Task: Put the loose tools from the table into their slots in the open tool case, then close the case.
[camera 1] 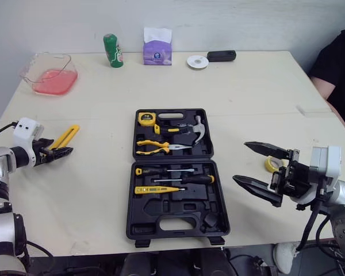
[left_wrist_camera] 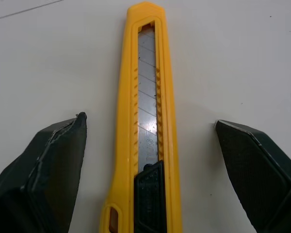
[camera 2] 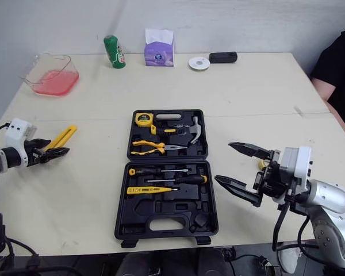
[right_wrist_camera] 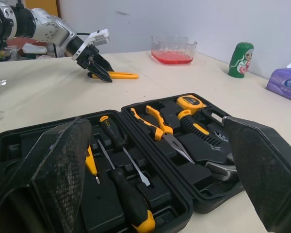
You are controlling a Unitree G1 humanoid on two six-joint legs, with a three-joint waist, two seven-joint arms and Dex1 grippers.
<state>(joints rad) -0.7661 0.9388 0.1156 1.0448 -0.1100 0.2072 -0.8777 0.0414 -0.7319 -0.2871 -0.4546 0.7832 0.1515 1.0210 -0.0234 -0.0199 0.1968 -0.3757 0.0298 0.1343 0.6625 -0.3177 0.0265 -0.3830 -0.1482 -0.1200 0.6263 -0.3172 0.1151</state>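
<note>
The black tool case [camera 1: 161, 202] lies open in the middle of the table, holding a tape measure [camera 1: 146, 118], hammer [camera 1: 191, 130], pliers [camera 1: 155, 147] and screwdrivers [camera 1: 181, 179]. A yellow utility knife [camera 1: 66, 137] lies loose on the table's left side. My left gripper [camera 1: 60, 148] is open, low over the table, with one finger on either side of the knife's [left_wrist_camera: 145, 87] slider end, not touching it. My right gripper [camera 1: 240, 161] hangs open to the right of the case, holding nothing. A yellow tape roll [camera 1: 270, 165] lies behind it, partly hidden.
Along the far edge stand a clear dish of pink liquid [camera 1: 49, 75], a green doll [camera 1: 112, 50], a purple tissue pack [camera 1: 157, 49], a white disc [camera 1: 198, 61] and a black device [camera 1: 221, 56]. A person in black [camera 1: 339, 69] sits at the far right.
</note>
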